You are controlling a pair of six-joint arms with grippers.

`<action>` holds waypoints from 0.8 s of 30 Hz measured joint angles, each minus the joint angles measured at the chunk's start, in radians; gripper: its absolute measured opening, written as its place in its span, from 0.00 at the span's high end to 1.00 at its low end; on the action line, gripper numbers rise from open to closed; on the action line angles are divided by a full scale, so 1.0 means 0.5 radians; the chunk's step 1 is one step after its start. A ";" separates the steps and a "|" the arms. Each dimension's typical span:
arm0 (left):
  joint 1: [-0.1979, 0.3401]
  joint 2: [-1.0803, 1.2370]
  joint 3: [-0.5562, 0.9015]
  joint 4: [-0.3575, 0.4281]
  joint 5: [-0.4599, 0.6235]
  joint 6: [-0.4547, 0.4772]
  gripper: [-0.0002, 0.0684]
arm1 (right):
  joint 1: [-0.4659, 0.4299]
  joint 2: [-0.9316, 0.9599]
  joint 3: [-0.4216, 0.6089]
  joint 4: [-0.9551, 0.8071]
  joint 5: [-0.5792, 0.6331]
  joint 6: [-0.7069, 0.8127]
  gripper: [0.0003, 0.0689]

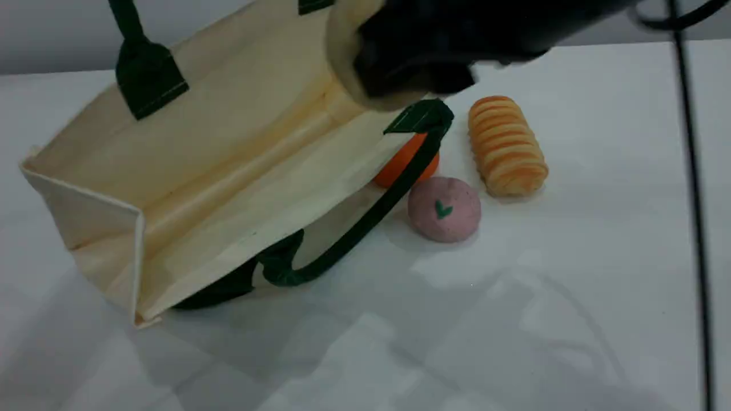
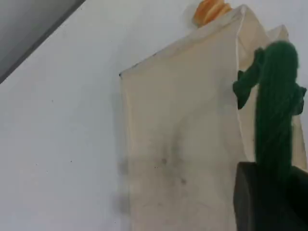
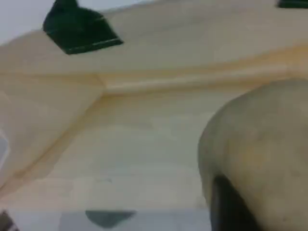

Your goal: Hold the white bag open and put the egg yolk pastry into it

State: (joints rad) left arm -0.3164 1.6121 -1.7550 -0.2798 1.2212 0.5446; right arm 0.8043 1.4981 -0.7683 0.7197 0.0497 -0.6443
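The white bag [image 1: 228, 154] lies on its side on the table, its mouth gaping toward the front right. Its upper green handle [image 2: 276, 106] runs up into my left gripper [image 2: 269, 202], which is shut on it and holds that side of the mouth lifted; this gripper is out of the scene view. Over the far edge of the bag's mouth, my right gripper [image 1: 400, 57] is shut on the egg yolk pastry [image 1: 351, 51], a pale tan ball. In the right wrist view the pastry [image 3: 260, 149] hangs just above the bag's inner wall [image 3: 159, 139].
A pink ball with a green heart [image 1: 444, 208] and a ridged orange-striped bread roll [image 1: 507, 145] lie right of the bag. An orange object [image 1: 402, 162] sits half hidden behind the bag's lower handle [image 1: 365, 222]. A black cable [image 1: 691, 171] hangs down the right side.
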 joint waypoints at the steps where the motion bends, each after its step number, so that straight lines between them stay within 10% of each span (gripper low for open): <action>1: 0.000 0.000 0.000 0.000 0.000 0.000 0.85 | 0.019 0.045 -0.002 0.000 -0.050 0.002 0.62; 24: 0.007 0.002 -0.004 0.000 0.000 0.000 0.85 | 0.030 0.757 -0.506 0.031 -0.200 0.030 0.54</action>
State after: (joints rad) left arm -0.3128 1.6131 -1.7567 -0.2798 1.2212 0.5446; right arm 0.8192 1.8764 -1.0213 0.7352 -0.0503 -0.6296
